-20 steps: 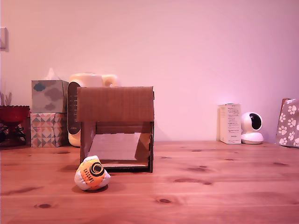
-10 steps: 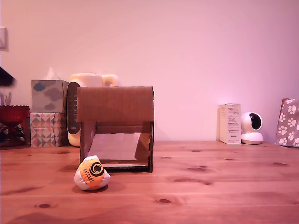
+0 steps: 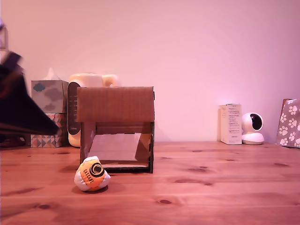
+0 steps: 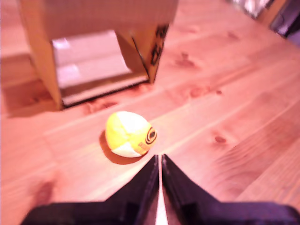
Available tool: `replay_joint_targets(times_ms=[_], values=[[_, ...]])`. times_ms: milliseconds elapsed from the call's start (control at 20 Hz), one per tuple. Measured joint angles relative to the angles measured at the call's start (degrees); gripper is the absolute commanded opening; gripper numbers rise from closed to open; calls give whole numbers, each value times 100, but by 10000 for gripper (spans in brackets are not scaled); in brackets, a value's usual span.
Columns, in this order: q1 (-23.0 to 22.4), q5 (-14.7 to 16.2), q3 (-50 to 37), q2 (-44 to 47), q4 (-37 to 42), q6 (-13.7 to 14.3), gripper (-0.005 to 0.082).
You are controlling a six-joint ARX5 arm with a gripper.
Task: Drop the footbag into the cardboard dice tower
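A wooden bench (image 3: 225, 187) stands against a plain pale wall. The cardboard dice tower (image 3: 116, 129) stands upright near the middle of the bench, a little toward the exterior view's left; its upper front is a plain brown panel and its lower front is open, showing a pale sloped ramp inside. The footbag (image 3: 92, 174) lies on the bench just in front of the tower's front corner on the exterior view's left, close to it but apart, with its black circular logo facing the camera. Nothing lies between the footbag and the bench's front edge.

Along the back edge, behind the tower on the exterior view's left, stand two stacked tissue boxes (image 3: 48, 114) and a cream rounded appliance (image 3: 89, 82), partly hidden by the tower. Toward the back corner on the exterior view's right stand a small white carton (image 3: 231, 123), a round white camera (image 3: 253, 128) and a paw-print bag (image 3: 289, 123), all well apart from the tower.

A dark, blurred part of the arm (image 3: 21, 105) fills the exterior view's left edge, above the bench and covering some of the items there. In the wrist view, the gripper (image 4: 160, 164) hangs above the bench near the footbag (image 4: 129, 134), empty, its two black fingers (image 4: 180, 187) drawn nearly together with only a thin slit between them. The tower (image 4: 93, 47) lies beyond the footbag.
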Motion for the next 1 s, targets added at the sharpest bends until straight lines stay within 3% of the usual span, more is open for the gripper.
replay_joint_targets(times_ms=[100, 150, 200, 650, 1000], values=[[0, -2, 4, 400, 468, 0, 715], [-22, -13, 4, 570, 673, 22, 794], [-33, -33, 7, 713, 835, 72, 759], [-33, -44, 26, 2026, 2227, 435, 760], [-33, -55, 330, 3222, 2791, 518, 760]])
